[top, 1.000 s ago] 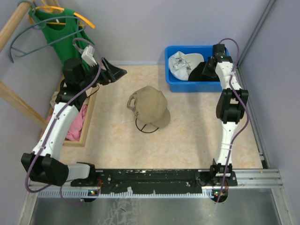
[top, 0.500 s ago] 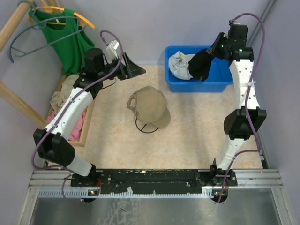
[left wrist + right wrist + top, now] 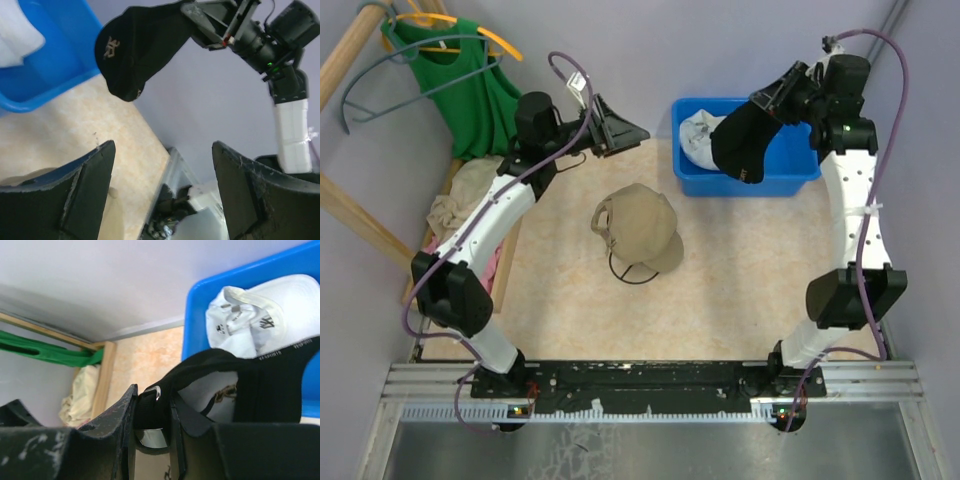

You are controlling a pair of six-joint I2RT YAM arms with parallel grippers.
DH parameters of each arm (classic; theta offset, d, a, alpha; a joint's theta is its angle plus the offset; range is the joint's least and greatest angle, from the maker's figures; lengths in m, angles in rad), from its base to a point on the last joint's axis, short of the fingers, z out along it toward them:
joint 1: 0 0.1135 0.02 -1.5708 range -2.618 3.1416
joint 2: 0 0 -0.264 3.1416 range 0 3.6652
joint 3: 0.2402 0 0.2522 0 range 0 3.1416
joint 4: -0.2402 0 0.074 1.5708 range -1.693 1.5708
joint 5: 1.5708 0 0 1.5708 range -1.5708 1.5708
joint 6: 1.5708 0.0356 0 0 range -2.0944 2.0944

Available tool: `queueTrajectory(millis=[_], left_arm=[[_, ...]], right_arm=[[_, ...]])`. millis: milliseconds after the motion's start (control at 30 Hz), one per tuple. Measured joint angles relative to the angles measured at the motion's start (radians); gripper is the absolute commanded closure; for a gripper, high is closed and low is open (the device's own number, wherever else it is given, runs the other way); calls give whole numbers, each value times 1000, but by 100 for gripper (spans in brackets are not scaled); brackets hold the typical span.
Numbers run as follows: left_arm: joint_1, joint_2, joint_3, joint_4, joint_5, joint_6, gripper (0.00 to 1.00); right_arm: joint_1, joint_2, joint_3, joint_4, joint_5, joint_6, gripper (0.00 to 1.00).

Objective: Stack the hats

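Note:
My right gripper (image 3: 782, 95) is shut on the back strap of the black hat (image 3: 745, 140), which hangs in the air over the blue bin (image 3: 790, 180). In the right wrist view the strap and its metal buckle sit pinched between the fingers (image 3: 110, 415), and the black hat (image 3: 260, 385) droops to the right. A white hat (image 3: 698, 135) lies in the bin's left end. A tan hat (image 3: 638, 232) rests in the middle of the table. My left gripper (image 3: 625, 130) is open and empty, raised near the back wall and facing the black hat (image 3: 135, 55).
A wooden crate (image 3: 510, 250) with beige and pink cloth stands at the left edge. A green shirt (image 3: 470, 80) hangs on a hanger from a wooden rail at the back left. A thin dark wire loop (image 3: 632, 272) shows at the tan hat's near edge.
My right arm has lifted the black hat up out of the blue bin and leftward. My left arm has swung right along the back wall, its gripper staying open.

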Motion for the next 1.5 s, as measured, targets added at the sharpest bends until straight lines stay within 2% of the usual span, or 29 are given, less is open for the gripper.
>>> queueTrajectory(millis=[233,333,567,733,1033,1500], left_arm=[[-55,-4,-153,316,6,-419,13],[-91,20,-161,417,5,-569,12],[-166,107,-122,562,9,-784,10],[-179,122,-122,557,8,-800,10],[-179,137,-108,496,-7,-734,8],[-208,216,-13,482,-16,-739,5]], right_arm=[[24,-146,-142,182,6,84,100],[51,-169,-158,243,11,90,100],[98,-187,-210,314,15,86,100],[102,-187,-244,328,15,87,100],[107,-233,-284,364,-22,105,100],[130,-310,-386,460,-62,106,100]])
